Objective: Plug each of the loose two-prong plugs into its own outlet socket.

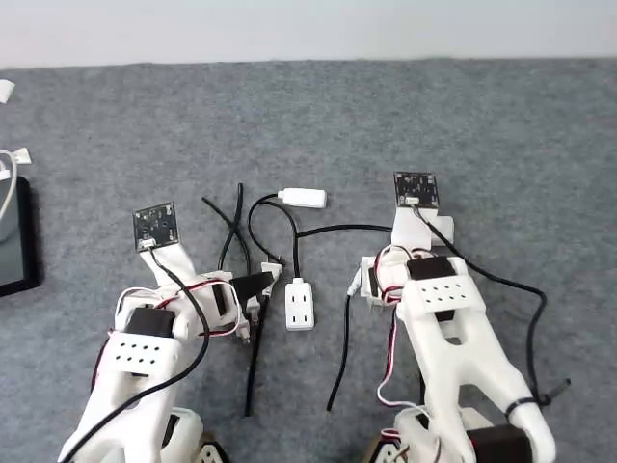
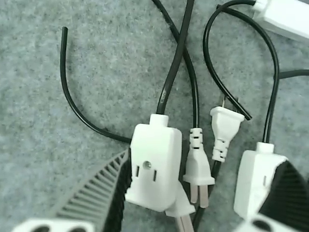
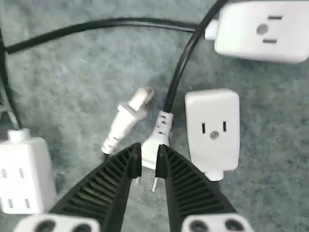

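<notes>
1. Nearest the lens in the right wrist view, the right claw [image 3: 148,157] is shut almost fully above a white two-prong plug [image 3: 155,142], not holding it. A prong is seen between the fingers, pointing back towards the wrist.
2. With the prongs facing that way, the plug would need turning before it could meet the single socket [image 3: 212,128] lying just beside it. A slip or twist once it is pinched is judged the main risk.
3. The plug's stiff black cord [image 3: 181,72] could pull it off line. The second plug [image 3: 126,118], lying just beside the claw, could be knocked aside.
4. The left claw [image 2: 203,166] is spread wide and nothing is grasped. A socket block [image 2: 153,166] lies between its fingers, close against one. Unheld, such a block could be pushed along the carpet instead of accepting the prongs.
</notes>
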### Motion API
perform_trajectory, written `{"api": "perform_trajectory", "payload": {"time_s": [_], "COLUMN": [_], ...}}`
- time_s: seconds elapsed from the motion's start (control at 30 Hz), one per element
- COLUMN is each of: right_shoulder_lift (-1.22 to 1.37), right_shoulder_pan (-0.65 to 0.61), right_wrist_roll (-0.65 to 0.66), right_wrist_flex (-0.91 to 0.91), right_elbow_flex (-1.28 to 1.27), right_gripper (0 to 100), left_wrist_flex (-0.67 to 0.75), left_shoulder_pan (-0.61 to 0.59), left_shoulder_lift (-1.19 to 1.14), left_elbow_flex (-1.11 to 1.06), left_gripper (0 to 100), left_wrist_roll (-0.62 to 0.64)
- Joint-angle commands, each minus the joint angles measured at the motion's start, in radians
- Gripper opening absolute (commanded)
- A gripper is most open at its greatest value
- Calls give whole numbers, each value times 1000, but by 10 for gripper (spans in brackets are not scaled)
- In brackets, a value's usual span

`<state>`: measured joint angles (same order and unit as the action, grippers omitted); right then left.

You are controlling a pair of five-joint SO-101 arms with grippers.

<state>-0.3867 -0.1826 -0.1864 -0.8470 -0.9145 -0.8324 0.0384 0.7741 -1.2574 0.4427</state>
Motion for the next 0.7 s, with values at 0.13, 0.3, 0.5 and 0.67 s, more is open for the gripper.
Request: {"api": "perform_trajectory", "payload": {"time_s": [0.13,0.3,0.5,0.67], "right_shoulder_lift": [166,239,277,277], "right_shoulder_pan": [5,8,13,41], "right_wrist_roll": [15,15,91,117], "right_wrist_flex": [-33,-36,-35,-42], "right_elbow_flex": [169,218,238,253], "right_gripper": [73,73,73,71], "left_wrist_flex": [29,29,29,29], "left_shoulder_pan": [8,8,8,8], "left_shoulder_lift": [11,11,11,11], "left_elbow_flex": [4,4,4,4], "left_gripper": [415,415,415,415], "left_wrist_roll": [-11,-11,-11,-11]}}
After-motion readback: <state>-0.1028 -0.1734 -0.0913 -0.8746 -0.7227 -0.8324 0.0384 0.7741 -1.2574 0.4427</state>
